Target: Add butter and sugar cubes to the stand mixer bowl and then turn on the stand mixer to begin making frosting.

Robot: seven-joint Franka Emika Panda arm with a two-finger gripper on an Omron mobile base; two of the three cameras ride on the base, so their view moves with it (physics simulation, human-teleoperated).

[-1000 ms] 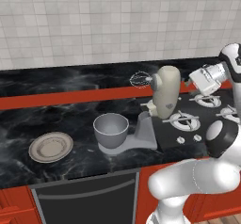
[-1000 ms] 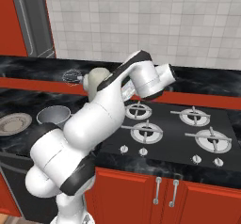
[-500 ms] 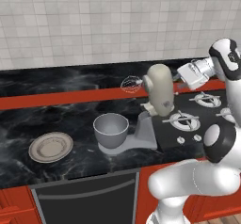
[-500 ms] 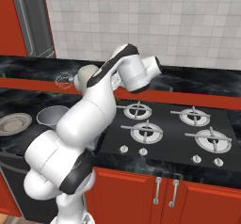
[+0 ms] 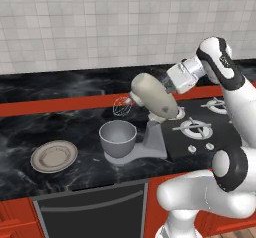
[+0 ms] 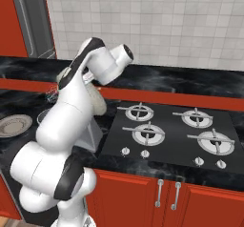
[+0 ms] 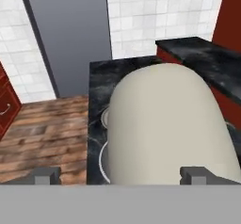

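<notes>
We see the black counter running across the middle of the left base view, with the hob filling the centre right of the right base view. The white arm climbs the right edge of the left base view and bends left at the top. The mixer stands at the centre of that view, its cream head tilted up and back, whisk hanging in the air above the bowl. The bowl sits on the mixer's flat base, centre left; from these angles we cannot tell what lies inside it. The gripper hangs just behind the cream head, which swells up the middle of the hand view (the two dark tips stand at the bottom, one to each side of it), so the jaws are spread wide and clasp nothing. The plate lies at the lower left of the left base view, well apart from the bowl.
</notes>
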